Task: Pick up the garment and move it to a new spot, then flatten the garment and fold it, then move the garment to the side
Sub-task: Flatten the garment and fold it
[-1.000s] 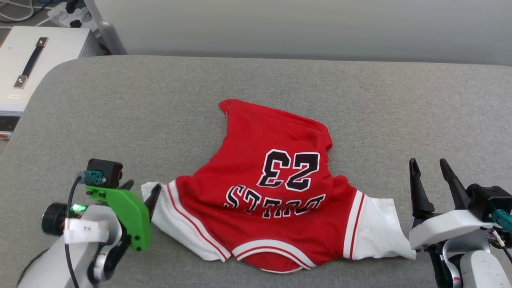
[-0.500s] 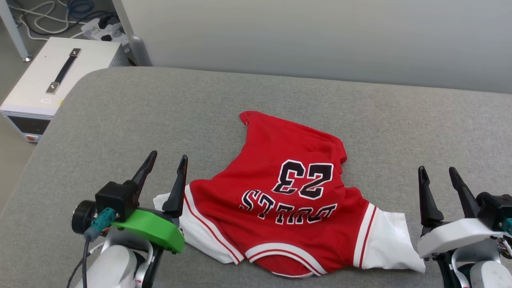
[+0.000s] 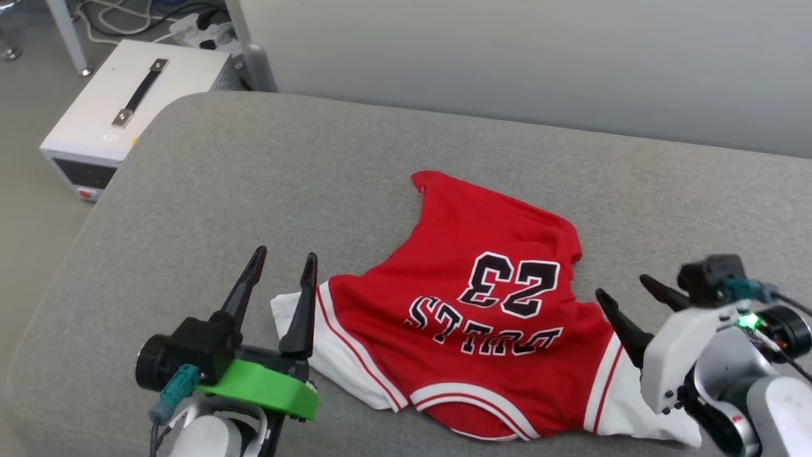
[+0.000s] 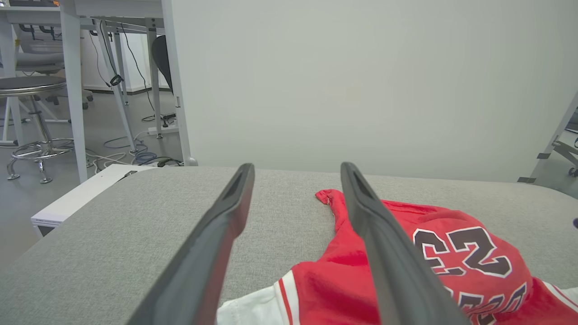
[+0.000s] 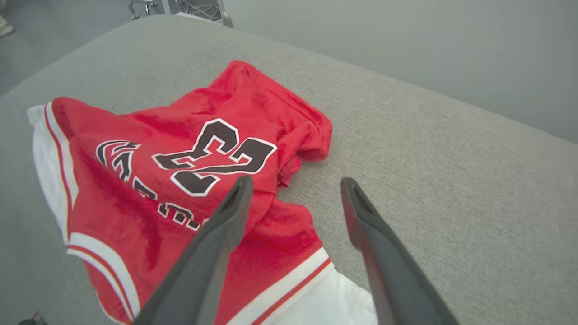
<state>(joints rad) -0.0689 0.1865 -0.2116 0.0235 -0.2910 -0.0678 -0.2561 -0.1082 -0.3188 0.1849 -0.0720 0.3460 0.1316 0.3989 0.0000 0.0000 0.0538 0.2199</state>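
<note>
Garment (image 3: 482, 317) check: the red jersey-style shirt sits flat-ish on the gray fabric desk (image 3: 266, 178), a bit right of center in the head view. The print faces up, and "BULLS" and the 23 read upside down from the robot's side. The striped collar edge is nearest the robot. The hem end is bunched and wrinkled toward the far wall, so it's not smoothed out at all.

The left fingers (image 3: 304, 298) are spread wide with nothing between them, pointing away from the robot. They sit right at the shirt's left white sleeve, and the inner finger overlaps the sleeve edge in the head view. Can't tell if it actually touches the cloth. In the left wrist view, those left fingers (image 4: 375, 234) have gray desk in the gap, with white sleeve and red cloth lower down. The garment (image 4: 429, 216) reaches from the gap off to the right, behind the right-hand finger.

The right fingers (image 3: 622, 324) are also released and empty, angled in toward the shirt over its right sleeve and shoulder. In the right wrist view, one of the right fingers (image 5: 226, 225) lies across the garment (image 5: 189, 135), red cloth and striped trim. The other is over plain desk. The shirt's edge runs through the gap between them.

Other stuff: a green bracket (image 3: 260, 390) on the left wrist, and a white box (image 3: 127, 108) with a black handle on the floor past the desk's left corner.
</note>
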